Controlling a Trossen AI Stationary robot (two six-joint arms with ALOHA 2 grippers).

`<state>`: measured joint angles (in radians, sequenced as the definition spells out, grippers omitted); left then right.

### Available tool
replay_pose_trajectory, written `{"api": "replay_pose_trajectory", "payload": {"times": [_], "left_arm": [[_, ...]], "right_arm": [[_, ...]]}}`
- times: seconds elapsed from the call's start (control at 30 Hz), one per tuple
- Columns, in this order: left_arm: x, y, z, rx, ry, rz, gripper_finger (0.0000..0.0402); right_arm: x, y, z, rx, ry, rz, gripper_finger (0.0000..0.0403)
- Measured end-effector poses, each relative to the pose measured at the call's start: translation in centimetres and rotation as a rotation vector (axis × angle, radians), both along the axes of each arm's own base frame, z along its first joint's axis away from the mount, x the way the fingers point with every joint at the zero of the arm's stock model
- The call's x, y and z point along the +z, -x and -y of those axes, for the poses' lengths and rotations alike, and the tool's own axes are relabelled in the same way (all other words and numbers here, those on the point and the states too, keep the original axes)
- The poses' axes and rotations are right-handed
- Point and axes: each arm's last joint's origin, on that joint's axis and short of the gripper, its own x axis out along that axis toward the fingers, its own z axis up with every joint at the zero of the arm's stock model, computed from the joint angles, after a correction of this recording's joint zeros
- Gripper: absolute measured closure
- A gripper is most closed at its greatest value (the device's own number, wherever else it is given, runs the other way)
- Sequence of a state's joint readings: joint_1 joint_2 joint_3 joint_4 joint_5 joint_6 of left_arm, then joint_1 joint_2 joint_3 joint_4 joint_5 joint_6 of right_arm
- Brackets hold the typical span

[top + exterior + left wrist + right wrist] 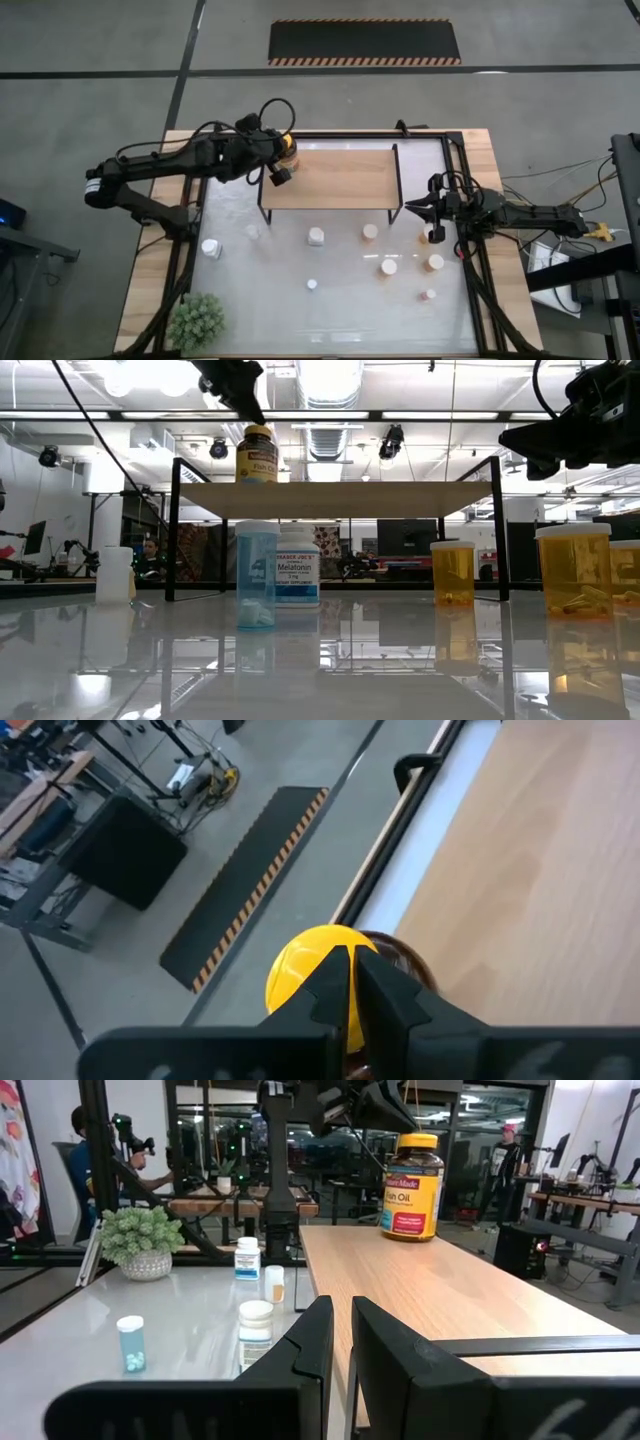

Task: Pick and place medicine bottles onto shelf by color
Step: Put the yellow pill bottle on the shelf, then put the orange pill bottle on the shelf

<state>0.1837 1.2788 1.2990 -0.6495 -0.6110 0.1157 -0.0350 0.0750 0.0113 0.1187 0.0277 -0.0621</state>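
The amber jar (288, 150) with a yellow lid (300, 970) stands upright on the far left corner of the light-wood shelf (335, 180); it also shows in the low view as the amber jar (257, 455) and in the right wrist view as the amber jar (411, 1185). My left gripper (352, 975), shut, hangs right over the lid. My right gripper (342, 1345), shut, waits level by the shelf's right end (433, 213). White bottles (316, 236), orange pale-capped bottles (389, 267) and tiny pale ones (312, 284) stand on the table in front of the shelf. My left gripper comes at the jar's yellow lid (258, 428) from above, slanting down, with shut fingertips (260, 417) right at its top. Whether they touch the lid I cannot tell. The jar stands upright on the shelf board.
A green bushy plant (197, 320) sits at the near left corner. A white bottle (210, 248) and a clear bluish one (252, 230) stand left of the shelf's front leg. Black frame rails (470, 250) run along the table's sides. The shelf board right of the jar is bare.
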Motion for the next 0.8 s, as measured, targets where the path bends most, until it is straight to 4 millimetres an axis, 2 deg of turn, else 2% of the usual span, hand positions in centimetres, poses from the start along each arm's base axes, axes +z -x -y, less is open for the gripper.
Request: {"api": "replay_pose_trajectory", "payload": {"times": [0.57, 0.8], "left_arm": [[0.3, 0.8, 0.0, 0.013, -0.027, -0.026, 0.0396], [2.9, 0.4, 1.9, -0.060, -0.045, 0.101, 0.0396]], "right_arm": [[0.0, 0.0, 0.0, 0.001, -0.016, -0.001, 0.0369], [0.7, 0.1, 0.0, 0.005, -0.044, 0.021, 0.0369]]}}
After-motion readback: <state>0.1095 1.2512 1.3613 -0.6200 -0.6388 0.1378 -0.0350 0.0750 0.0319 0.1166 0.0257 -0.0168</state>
